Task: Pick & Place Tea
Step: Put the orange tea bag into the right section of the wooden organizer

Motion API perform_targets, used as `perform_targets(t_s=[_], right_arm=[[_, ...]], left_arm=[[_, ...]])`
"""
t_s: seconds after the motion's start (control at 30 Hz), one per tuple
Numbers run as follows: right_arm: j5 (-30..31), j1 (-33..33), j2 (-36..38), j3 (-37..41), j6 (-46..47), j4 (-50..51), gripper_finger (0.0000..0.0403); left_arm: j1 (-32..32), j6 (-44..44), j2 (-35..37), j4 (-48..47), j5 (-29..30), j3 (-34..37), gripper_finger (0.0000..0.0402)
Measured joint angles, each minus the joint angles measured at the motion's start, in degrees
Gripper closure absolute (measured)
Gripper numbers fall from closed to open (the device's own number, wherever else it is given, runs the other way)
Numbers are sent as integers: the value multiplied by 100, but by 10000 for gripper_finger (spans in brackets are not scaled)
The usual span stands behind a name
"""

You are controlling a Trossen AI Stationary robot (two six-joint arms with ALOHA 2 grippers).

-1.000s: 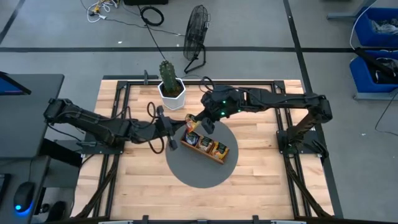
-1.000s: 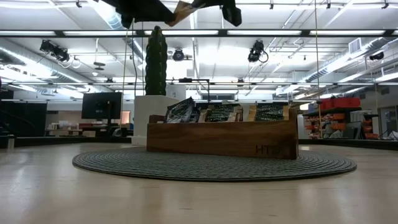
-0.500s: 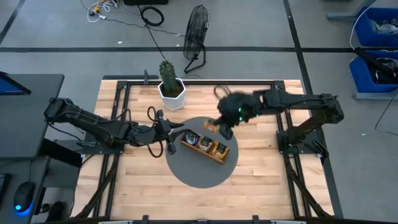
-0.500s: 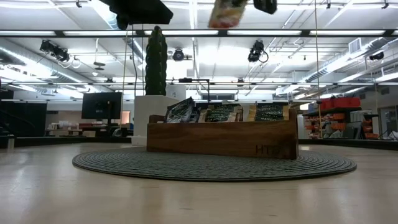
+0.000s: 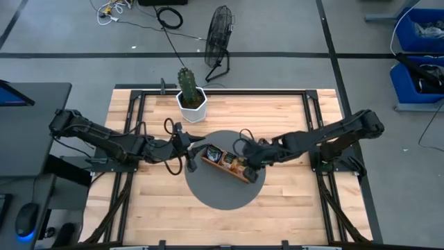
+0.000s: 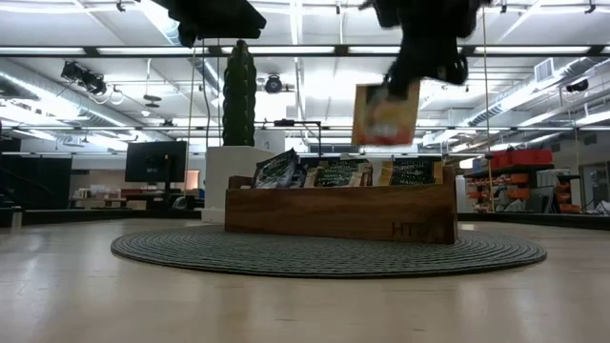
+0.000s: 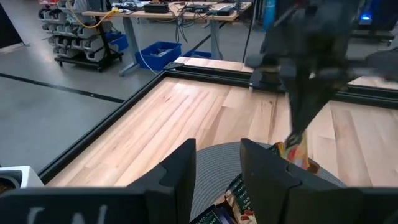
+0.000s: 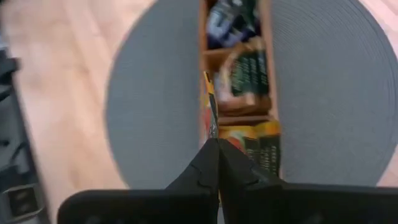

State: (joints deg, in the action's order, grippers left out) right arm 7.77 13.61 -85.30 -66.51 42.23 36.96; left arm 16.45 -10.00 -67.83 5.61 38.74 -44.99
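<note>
Right end effector (image 6: 400,81) pinching orange tea packet (image 6: 384,114) above tray (image 6: 338,212) 3 o'clock end; thin edge grip, could snag divider.

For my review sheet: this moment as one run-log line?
right gripper: shut on orange tea packet, above wooden tray | left gripper: open, empty, beside tray | packet unplaced
</note>
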Motion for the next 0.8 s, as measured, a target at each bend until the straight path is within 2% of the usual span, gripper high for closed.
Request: perform_targets(t_s=[0.23,0.8], right_arm=[[232,0,-6,602,148,-331,403],[168,17,-9,1013,234,-704,403]], left_arm=[[-58,-9,0,7,2,0,273],[-115,-92,0,13,40,0,273]])
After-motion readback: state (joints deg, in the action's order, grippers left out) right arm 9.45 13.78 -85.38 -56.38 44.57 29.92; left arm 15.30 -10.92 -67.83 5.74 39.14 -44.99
